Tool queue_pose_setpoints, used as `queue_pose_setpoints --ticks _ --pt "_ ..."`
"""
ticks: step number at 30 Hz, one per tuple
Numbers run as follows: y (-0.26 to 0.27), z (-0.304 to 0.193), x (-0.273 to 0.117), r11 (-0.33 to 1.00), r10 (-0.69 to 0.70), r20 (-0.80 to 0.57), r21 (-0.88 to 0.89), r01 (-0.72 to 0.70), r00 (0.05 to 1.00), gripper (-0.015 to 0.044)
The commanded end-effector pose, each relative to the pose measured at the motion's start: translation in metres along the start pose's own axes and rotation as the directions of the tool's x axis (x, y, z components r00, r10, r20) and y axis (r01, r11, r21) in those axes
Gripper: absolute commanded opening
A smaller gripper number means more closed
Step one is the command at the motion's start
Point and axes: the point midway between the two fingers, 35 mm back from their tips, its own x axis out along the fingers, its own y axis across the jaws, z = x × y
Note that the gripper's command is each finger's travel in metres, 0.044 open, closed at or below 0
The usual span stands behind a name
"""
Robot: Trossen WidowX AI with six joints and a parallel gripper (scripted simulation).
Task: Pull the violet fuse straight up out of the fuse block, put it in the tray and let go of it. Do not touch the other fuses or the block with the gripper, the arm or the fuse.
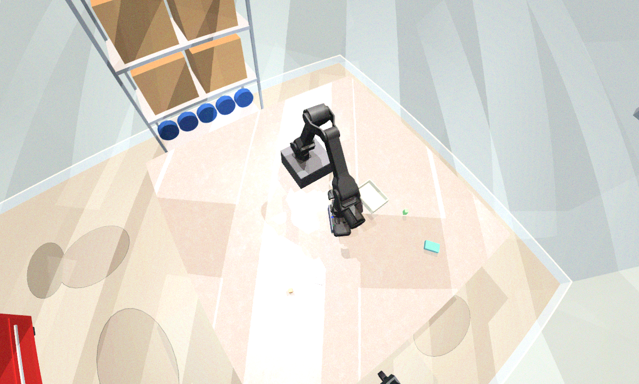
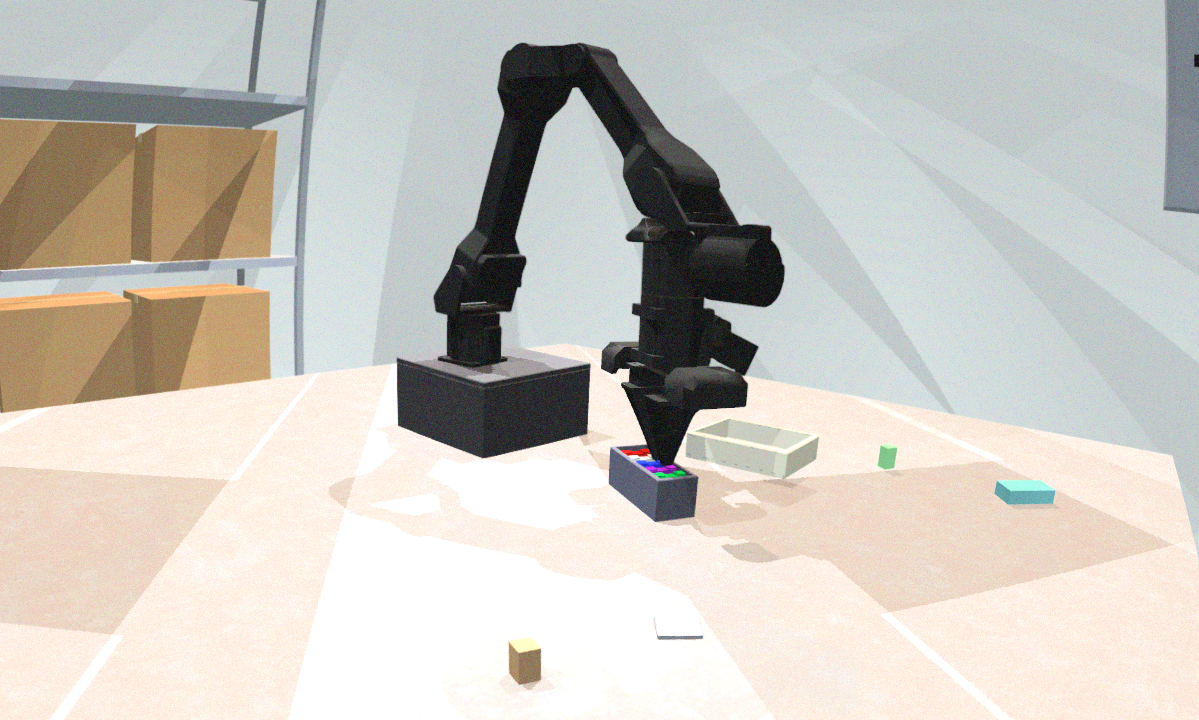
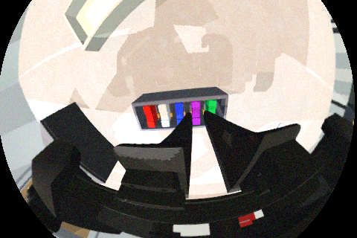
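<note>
Black two-finger gripper (image 3: pixel 198 118) in the middle of the wrist view, fingers a little apart, pinching nothing. Small violet fuse (image 3: pixel 195 109) right between the tips, sitting in the grey box-shaped fuse block (image 3: pixel 178 97). Could bump the blue fuse (image 3: pixel 178 113) or green fuse (image 3: pixel 211 106) if lowered crooked.

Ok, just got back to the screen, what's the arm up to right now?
The arm has its pincer lowered right over the fuse block, fingertips straddling the violet fuse with a narrow gap between them. It has not clamped yet; the fuse sits in its slot between the blue fuse and the green fuse. The tray beside the block has nothing in it.
</note>
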Motion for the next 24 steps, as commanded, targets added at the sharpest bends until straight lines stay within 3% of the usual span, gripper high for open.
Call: queue_pose_setpoints --ticks 1,24 --pt "0.0005 -0.0010 0.0026 1.000 0.000 -0.006 -0.002 0.000 1.000 0.0070" --pt "0.0006 -0.0011 0.0105 1.000 0.000 -0.006 -0.002 0.000 1.000 0.0070"
